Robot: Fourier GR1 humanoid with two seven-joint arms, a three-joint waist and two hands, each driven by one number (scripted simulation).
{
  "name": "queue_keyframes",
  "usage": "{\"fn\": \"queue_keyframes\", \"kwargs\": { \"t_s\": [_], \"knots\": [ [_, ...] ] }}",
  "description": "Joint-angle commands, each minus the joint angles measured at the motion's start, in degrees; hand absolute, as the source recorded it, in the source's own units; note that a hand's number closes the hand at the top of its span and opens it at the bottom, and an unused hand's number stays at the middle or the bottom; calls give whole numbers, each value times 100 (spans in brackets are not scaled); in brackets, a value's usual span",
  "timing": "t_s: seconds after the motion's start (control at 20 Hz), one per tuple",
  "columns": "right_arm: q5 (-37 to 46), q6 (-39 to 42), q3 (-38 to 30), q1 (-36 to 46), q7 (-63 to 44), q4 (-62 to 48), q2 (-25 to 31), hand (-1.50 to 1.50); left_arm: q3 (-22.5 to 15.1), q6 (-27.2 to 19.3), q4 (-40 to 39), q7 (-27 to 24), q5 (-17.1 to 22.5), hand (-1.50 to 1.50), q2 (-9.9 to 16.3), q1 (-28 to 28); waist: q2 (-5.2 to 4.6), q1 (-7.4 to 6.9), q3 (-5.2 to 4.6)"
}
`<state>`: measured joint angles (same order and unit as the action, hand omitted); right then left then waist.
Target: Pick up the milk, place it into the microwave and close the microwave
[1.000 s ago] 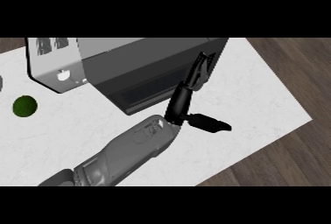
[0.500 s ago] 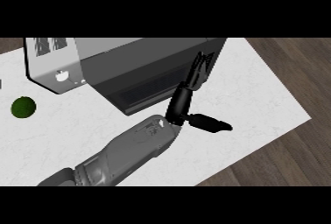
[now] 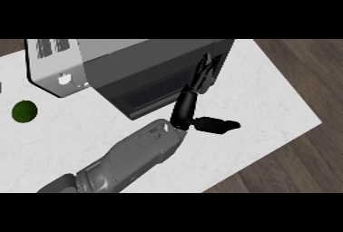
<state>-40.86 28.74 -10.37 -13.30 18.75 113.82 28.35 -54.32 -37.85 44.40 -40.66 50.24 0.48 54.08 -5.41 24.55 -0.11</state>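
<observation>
Because the left hand (image 3: 194, 97) lays straight, open fingers on the microwave (image 3: 144, 68) door near the counter's (image 3: 268, 104) far edge, it looks like door-closing; no milk shows, maybe inside.

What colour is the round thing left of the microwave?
Dark green, on the white counter; head view.
</observation>
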Motion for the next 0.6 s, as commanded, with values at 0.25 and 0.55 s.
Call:
{"fn": "queue_keyframes", "kwargs": {
  "t_s": [0.25, 0.55],
  "knots": [
    [-175, -7, -74, -22, -103, 40, 90, -150, -387, -323, -1190, 574, -297, -150, 154, 480, 31, -140, 85],
    [-227, -115, -161, -62, -144, 60, 89, -150, -394, -643, -1539, 828, -405, -150, 282, 740, 47, -370, 75]
  ]
}}
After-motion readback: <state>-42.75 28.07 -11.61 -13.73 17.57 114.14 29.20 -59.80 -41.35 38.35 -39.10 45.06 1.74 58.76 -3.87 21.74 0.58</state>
